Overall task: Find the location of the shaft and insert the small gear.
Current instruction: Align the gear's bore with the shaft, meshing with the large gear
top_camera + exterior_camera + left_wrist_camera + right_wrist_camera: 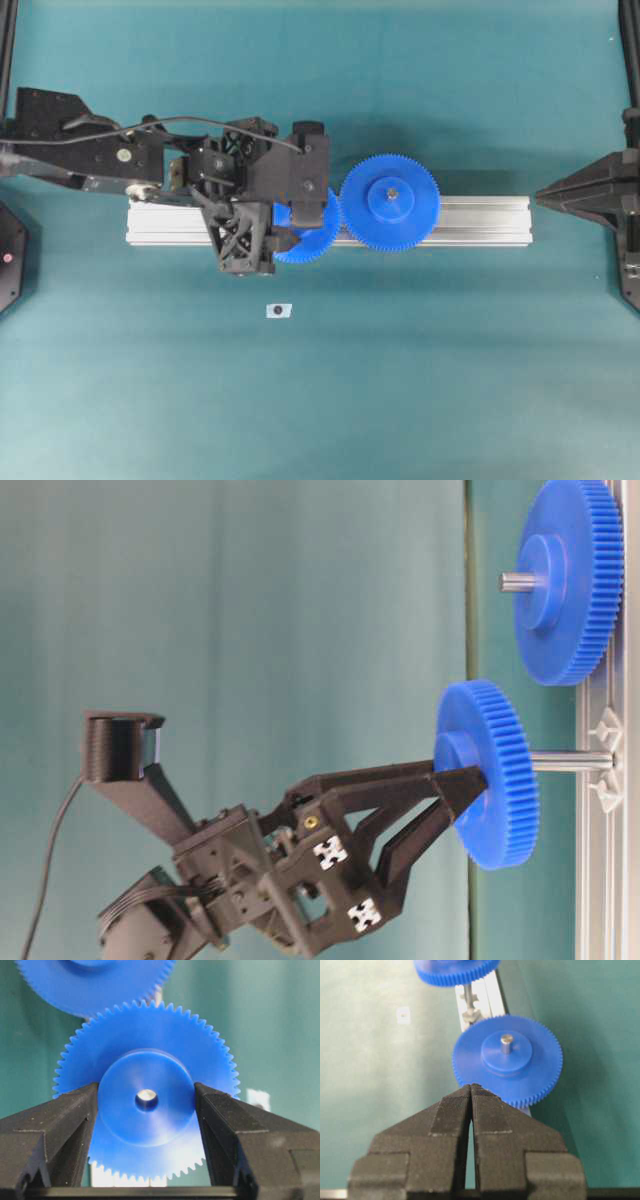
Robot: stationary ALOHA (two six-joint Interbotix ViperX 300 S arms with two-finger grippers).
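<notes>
My left gripper (pixel 305 215) is shut on the raised hub of the small gear (pixel 312 240), a blue fine-toothed gear. In the table-level view the small gear (pixel 492 780) sits on the thin grey shaft (pixel 570 762), part way along it and clear of the rail. In the left wrist view the fingers (pixel 75 1110) press both sides of the hub (pixel 146 1110), and the shaft's tip shows inside the centre hole. The right wrist view shows the shaft (pixel 468 997) and its faceted base under the gear. My right gripper (pixel 471 1087) is shut and empty, off to the right (pixel 545 197).
The larger blue gear (pixel 390 202) stands on its own grey pin on the aluminium rail (pixel 480 220), its teeth next to the small gear's. A small white tag (pixel 279 311) lies on the teal mat in front of the rail.
</notes>
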